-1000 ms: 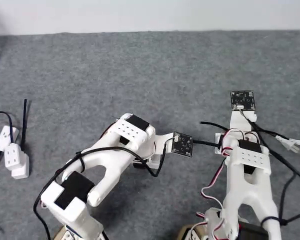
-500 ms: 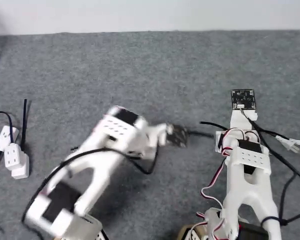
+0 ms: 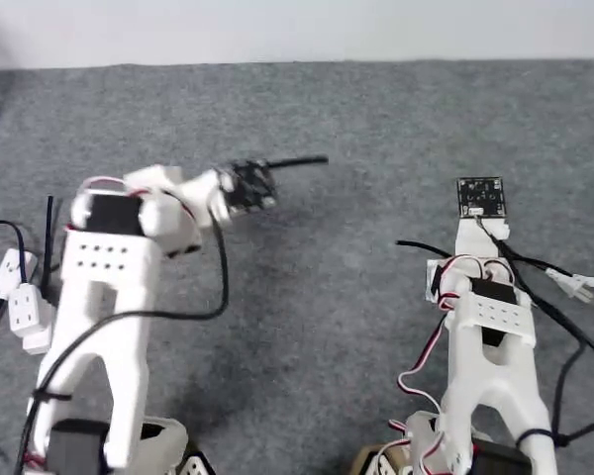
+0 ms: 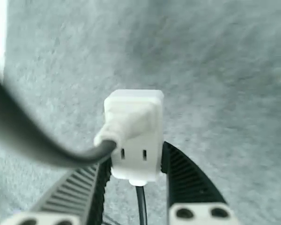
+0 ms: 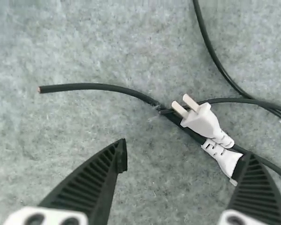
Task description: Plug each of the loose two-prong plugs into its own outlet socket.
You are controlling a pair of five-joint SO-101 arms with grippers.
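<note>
Grey carpet (image 3: 376, 129) bears plug (image 5: 201, 119) (white wall (image 3: 277, 30) behind).

In the high view, the left arm (image 3: 99, 297) stands at lower left and the right arm (image 3: 490, 346) at lower right. Spare sockets (image 3: 25, 307) lie at the left edge, a loose plug (image 3: 574, 285) at the right edge. The held socket (image 4: 133, 140), with a seated plug (image 4: 126, 124) in it, sits in the left gripper (image 4: 136, 164).

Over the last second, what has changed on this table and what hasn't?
The left arm swung up from mid-table and to the left, carrying the socket in its fingers, cord trailing. The right arm, loose plug and left-edge sockets stayed put.
</note>
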